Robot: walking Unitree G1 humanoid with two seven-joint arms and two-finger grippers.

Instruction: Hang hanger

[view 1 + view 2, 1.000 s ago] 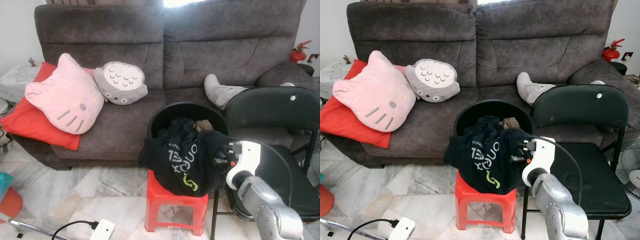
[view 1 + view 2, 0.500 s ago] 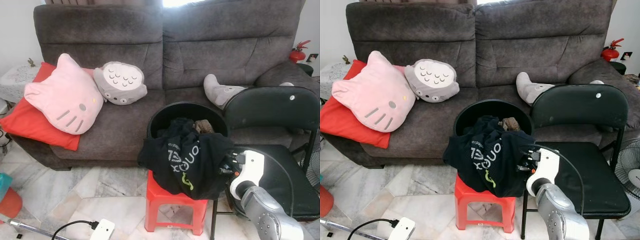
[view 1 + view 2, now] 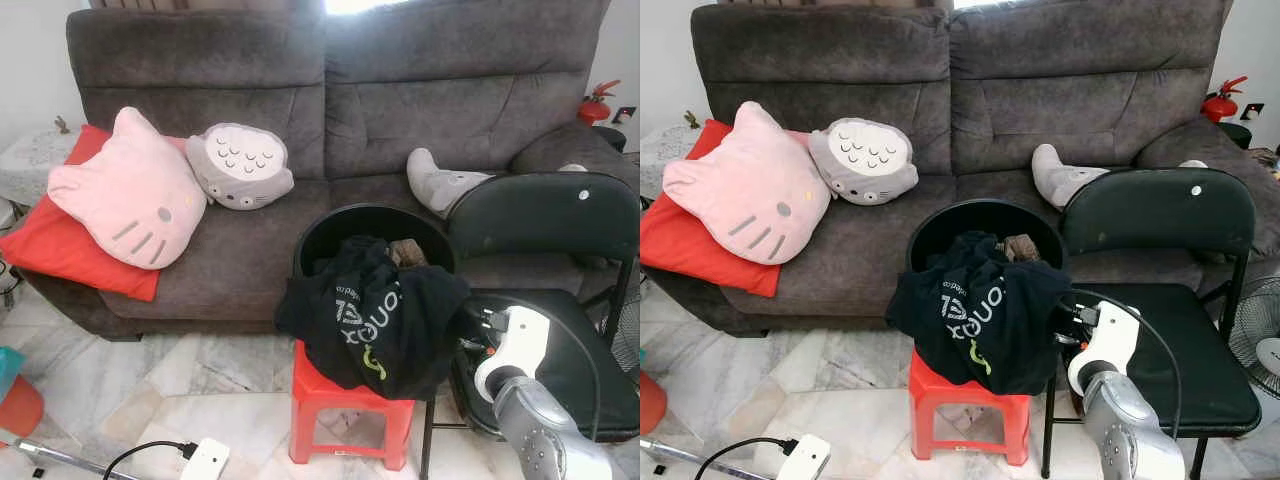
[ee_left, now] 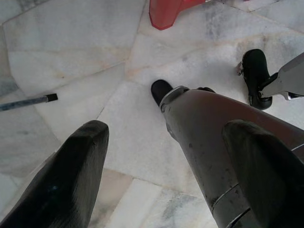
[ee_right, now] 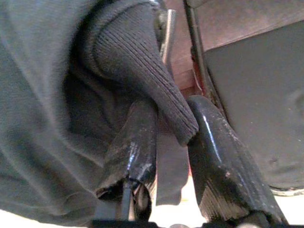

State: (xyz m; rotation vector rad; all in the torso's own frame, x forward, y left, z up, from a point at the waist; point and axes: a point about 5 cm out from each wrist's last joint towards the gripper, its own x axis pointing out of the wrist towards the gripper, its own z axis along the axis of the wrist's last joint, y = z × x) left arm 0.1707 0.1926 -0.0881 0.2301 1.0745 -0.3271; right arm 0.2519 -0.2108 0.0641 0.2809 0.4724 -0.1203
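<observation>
Right tool (image 5: 171,142) pinching ribbed cuff (image 5: 142,71) of black garment (image 3: 375,320); black bucket (image 3: 330,235) could be tipped if pulled

Marble floor (image 3: 150,390) carries red stool (image 3: 350,405), black folding chair (image 3: 1170,300), grey sofa (image 3: 330,120).

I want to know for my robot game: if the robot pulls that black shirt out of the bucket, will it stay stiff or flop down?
Probably floppy: the black shirt already sags in soft folds over the black bucket rim. It likely weighs little, since thin knit cloth bunches between the right gripper fingers. It may drag or snag, because much of it hangs down to the red stool.
</observation>
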